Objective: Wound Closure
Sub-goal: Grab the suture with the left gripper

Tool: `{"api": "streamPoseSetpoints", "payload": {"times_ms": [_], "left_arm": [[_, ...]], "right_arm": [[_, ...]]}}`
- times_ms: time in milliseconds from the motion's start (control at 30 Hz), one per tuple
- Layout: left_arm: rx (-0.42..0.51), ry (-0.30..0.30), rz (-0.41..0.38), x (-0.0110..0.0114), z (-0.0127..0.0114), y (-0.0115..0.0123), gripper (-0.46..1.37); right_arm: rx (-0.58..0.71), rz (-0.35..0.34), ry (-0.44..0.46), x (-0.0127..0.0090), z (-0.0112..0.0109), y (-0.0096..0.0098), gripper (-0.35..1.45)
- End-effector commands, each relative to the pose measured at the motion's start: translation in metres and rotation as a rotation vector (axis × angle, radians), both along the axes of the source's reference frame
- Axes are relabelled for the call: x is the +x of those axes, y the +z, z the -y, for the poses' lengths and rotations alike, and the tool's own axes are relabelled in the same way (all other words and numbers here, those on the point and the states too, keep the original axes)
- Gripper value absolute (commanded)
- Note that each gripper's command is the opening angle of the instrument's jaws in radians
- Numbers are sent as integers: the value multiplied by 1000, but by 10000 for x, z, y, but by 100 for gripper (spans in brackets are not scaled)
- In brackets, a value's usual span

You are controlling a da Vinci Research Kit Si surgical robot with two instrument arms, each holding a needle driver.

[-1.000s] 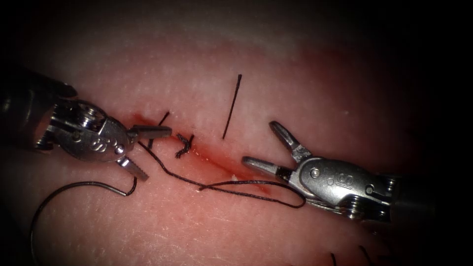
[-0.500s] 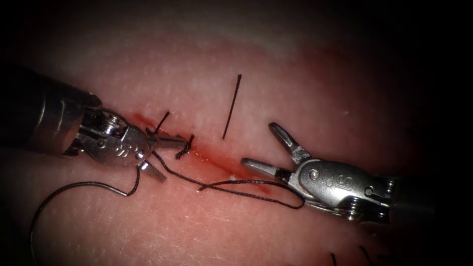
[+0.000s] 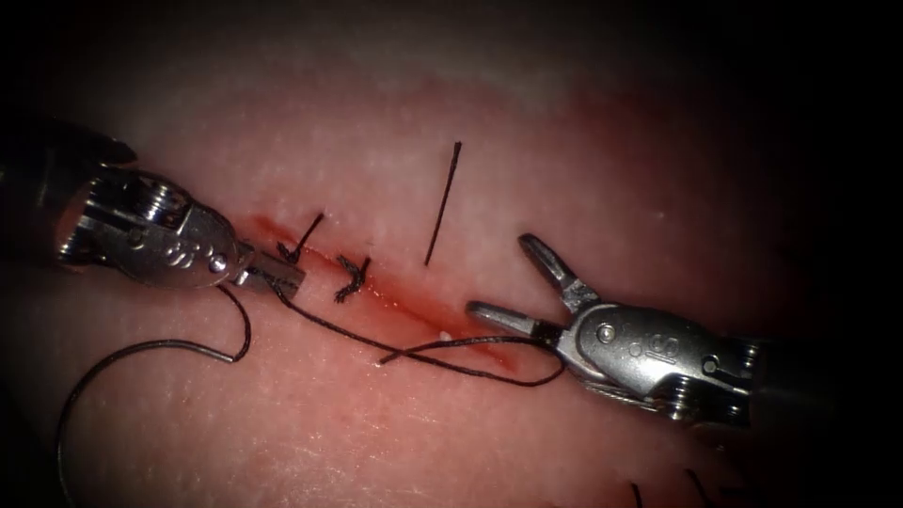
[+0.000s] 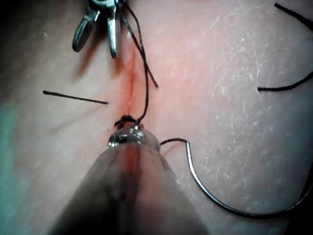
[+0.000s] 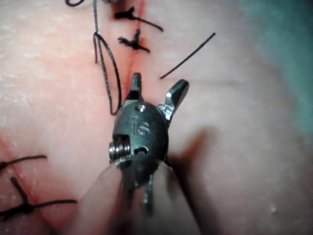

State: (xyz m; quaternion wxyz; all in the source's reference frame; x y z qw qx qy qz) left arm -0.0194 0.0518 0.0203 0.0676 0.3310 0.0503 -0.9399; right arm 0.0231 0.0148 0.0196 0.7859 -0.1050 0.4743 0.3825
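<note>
Endoscope view, centre: cut [image 3: 414, 306] runs diagonally through the tissue [image 3: 583, 169], with red fluid [image 3: 470, 339] pooled along it.

Left needle driver [image 3: 273, 275], left of frame: jaws closed at the upper-left end of the cut, apparently pinching the thread [image 3: 376, 341] near the first stitch [image 3: 299, 240]. I cannot confirm the hold itself.

Right needle driver [image 3: 515, 279], right of centre: jaws spread wide, holding nothing, lower jaw just beside the thread loop.

Curved needle [image 3: 103, 376], lower left: lying free on the tissue on the left side of the cut, not in it, not held. It also shows in the left wrist view [image 4: 220, 196].

Second knot [image 3: 350, 279] sits mid-cut. A loose cut end of thread [image 3: 442, 202] lies above it.

Risks, as I judge them:
- Any pull on the thread could drag the free needle across the tissue.
- The slack loop could snag on the open right jaws.
- A shallow pinch could let the thread slip.
</note>
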Motion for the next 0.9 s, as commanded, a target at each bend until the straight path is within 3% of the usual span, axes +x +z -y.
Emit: {"api": "streamPoseSetpoints", "payload": {"times_ms": [33,367,733,900], "left_arm": [[-6,-14,13,1,-3,-3,-35],[-68,-195,109,26,-48,-44,-35],[-137,-363,210,52,-66,-86,-35],[-151,-401,232,56,-65,-98,-35]], "right_arm": [[0,4,3,-2,-1,0,93],[-2,9,6,-11,-2,0,95],[-2,17,16,-1,-5,5,99],[3,-9,-6,11,-4,6,80]]}}
